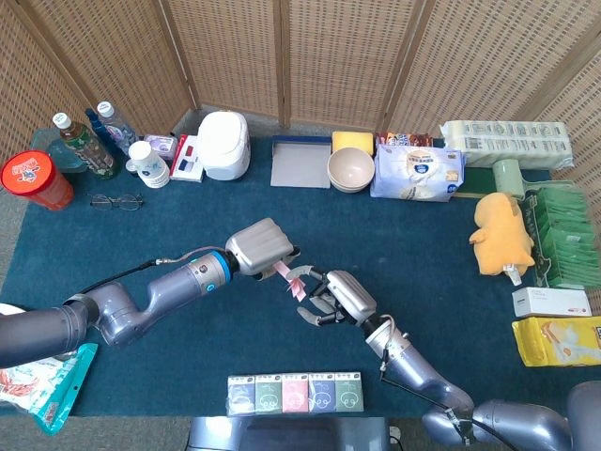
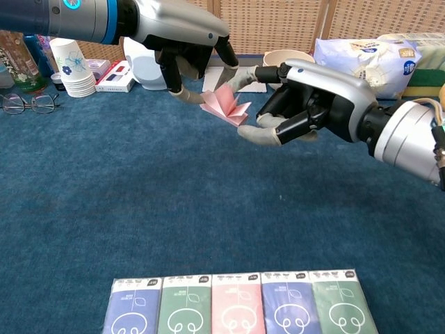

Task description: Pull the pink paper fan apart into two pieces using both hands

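the right robot hand [image 2: 295,104], fingers apart and grasping nothing, reaches for the pink paper fan [image 2: 224,104], which is held above the surface [image 2: 139,209] by the left robot hand [image 2: 182,38]. the fan looks whole; second grasp and pull remain.

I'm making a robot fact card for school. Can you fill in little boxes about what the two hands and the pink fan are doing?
Fan: pink paper fan, in the air above the blue tablecloth, in one piece
Left hand: left hand holds the fan from above
Right hand: right hand has fingertips at the fan's edge; a firm grip cannot be told
In front: row of tissue packs
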Controlling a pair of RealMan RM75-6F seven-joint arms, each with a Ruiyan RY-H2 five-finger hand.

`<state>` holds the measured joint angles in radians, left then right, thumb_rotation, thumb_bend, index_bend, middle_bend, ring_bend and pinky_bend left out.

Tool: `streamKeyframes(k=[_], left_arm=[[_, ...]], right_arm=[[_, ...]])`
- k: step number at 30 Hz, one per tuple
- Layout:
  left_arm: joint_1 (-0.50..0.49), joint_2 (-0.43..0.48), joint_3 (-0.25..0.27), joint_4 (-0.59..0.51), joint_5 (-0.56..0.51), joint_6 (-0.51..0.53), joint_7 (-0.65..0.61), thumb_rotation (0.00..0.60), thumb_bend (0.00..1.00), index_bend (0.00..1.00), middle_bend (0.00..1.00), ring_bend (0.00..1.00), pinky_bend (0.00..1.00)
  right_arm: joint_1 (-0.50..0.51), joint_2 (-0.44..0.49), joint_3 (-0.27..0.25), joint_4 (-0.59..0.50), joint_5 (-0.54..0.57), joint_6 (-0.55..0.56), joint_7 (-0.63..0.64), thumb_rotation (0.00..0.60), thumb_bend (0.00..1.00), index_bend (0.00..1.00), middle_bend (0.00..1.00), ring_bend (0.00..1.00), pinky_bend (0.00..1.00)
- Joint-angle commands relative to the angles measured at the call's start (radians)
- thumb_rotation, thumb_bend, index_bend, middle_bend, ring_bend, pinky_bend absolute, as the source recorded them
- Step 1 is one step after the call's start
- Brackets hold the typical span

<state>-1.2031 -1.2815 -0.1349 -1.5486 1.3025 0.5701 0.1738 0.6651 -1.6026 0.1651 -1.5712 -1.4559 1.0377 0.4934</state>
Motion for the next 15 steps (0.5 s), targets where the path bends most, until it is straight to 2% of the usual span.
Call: streamKeyframes(k=[1,7,15], left_arm=[[0.000,0.001,0.001,-0.001,0.000,0.000,0.000,0.600,0.41,0.68,1.00,1.00,1.00],[0.002,0.003,0.004,-0.004,0.001,0.002,-0.002,0.600,0.41,0.67,1.00,1.00,1.00],[0.002,0.000,0.006,-0.001,0.002,0.002,-0.005,0.600,0.41,0.67,1.00,1.00,1.00]], right_arm=[[0.000,0.000,0.000,0.001,0.000,0.001,-0.001,0.600,0.41,0.32,1.00,0.99,0.96],[0.002,-0.002,0.004,0.005,0.000,0.005,-0.002,0.600,0.47,0.37,1.00,0.99,0.96],[0.004,-0.009,0.007,0.009,0.007,0.008,-0.008,0.600,0.47,0.43,1.00,0.99,0.96]])
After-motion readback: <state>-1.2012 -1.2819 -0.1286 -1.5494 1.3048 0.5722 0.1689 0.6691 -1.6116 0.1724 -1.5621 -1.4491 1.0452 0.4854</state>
